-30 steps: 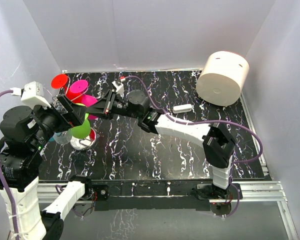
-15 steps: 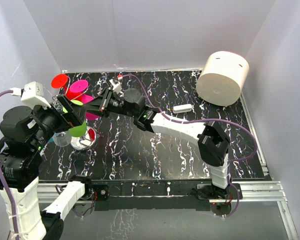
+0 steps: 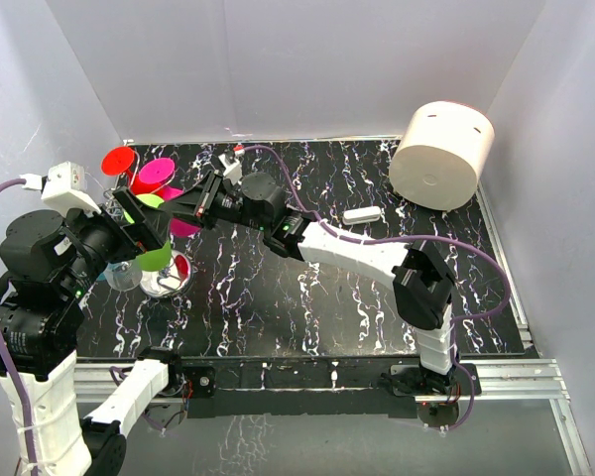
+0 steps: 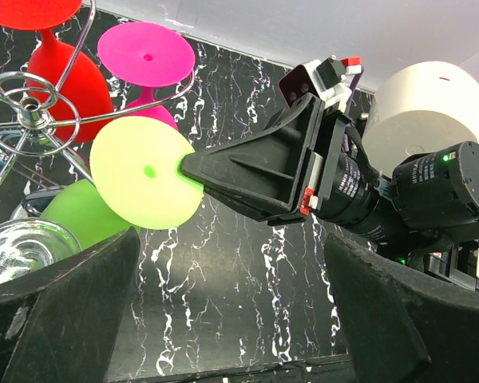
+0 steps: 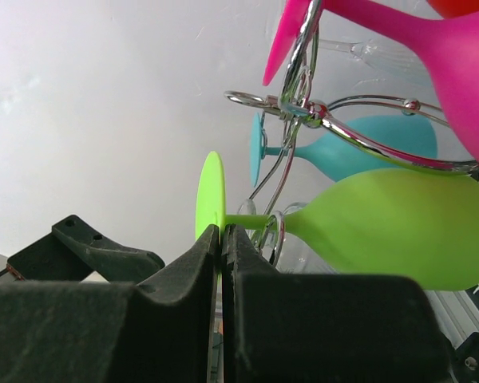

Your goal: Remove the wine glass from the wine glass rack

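Observation:
The wine glass rack stands at the table's left; its silver wire arms hold several coloured glasses upside down and tilted. A lime-green wine glass hangs there with its stem in a wire loop. My right gripper is shut on the rim of its flat green foot. My left gripper is open just near of the rack, with nothing between its fingers.
Red, pink and teal glasses also hang on the rack, and a clear glass hangs there too. A large cream cylinder stands at the back right. A small white block lies mid-table.
My right gripper has shifted left and slightly back toward the rack, still shut on the green glass's foot. The left arm has not moved.

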Robot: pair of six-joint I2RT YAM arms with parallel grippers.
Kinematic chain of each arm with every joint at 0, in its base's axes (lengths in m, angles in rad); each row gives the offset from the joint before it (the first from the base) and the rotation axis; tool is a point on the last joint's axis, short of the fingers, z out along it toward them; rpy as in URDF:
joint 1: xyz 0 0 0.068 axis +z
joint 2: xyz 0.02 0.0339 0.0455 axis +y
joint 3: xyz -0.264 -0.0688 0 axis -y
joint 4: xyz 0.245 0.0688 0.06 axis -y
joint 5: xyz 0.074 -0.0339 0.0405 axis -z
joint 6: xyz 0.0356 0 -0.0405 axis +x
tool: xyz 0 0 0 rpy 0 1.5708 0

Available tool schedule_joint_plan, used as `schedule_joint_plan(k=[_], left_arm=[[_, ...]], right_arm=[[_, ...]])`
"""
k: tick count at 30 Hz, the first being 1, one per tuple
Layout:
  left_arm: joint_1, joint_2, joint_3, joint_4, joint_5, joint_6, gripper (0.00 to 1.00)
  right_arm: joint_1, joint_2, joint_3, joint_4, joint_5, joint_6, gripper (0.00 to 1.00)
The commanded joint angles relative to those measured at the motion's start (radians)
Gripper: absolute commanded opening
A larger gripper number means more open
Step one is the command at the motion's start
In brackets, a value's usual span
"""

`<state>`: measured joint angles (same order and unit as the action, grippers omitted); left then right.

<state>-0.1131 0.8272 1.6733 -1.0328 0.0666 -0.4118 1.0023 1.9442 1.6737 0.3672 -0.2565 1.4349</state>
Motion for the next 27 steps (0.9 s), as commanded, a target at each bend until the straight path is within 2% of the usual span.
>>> schedule_joint_plan(k=[1,27], left_arm=[[-0.002,-0.008,0.009,0.0,-0.004,0.008,0.99],[-0.004,0.0,0.009,0.007,0.013,0.005,0.99]], right_arm=[[-0.011,-0.021,0.057,0.003,0.093,-0.047,0.0],[-0.084,-0.125,-0.059,0.022,0.096,-0.044,0.0]])
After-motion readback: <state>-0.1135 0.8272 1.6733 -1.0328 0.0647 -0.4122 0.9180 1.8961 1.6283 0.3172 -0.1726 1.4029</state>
